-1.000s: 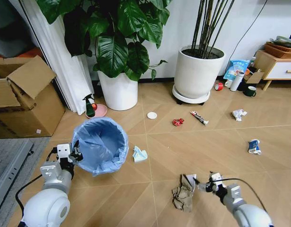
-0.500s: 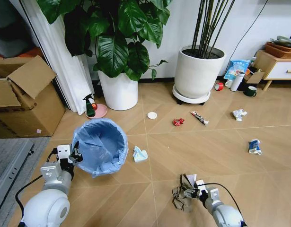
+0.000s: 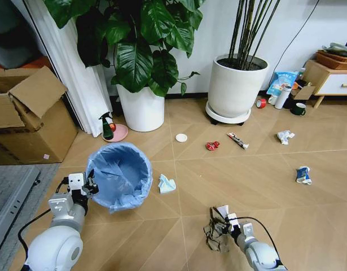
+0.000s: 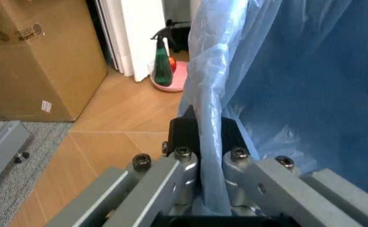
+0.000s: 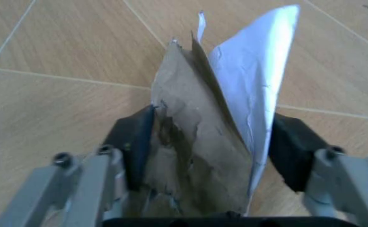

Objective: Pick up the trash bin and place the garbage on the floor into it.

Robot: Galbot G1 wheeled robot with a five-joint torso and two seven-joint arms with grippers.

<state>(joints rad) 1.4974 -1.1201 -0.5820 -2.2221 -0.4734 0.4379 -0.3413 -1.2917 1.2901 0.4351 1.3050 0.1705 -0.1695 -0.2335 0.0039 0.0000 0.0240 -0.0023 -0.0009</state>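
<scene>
Item 1: your left hand (image 4: 210, 156), clenched on the rim and liner of the trash bin (image 3: 120, 174), so bin travels w/ arm.
Item 2: tan paper wad (image 5: 193, 156), on the floor (image 3: 263, 180) right of bin; right hand (image 5: 209, 146) straddles it, jaws closing on it.
Open floor btwn wad and bin, bar a tissue wad (image 3: 166, 183).

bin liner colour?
Pale blue; the liner shows best in the head view, its edge pinched by the left gripper.

A white wall (image 3: 308, 22) backs two potted plants, a cardboard box (image 3: 26, 118) and a wooden cabinet (image 3: 331, 79).
</scene>
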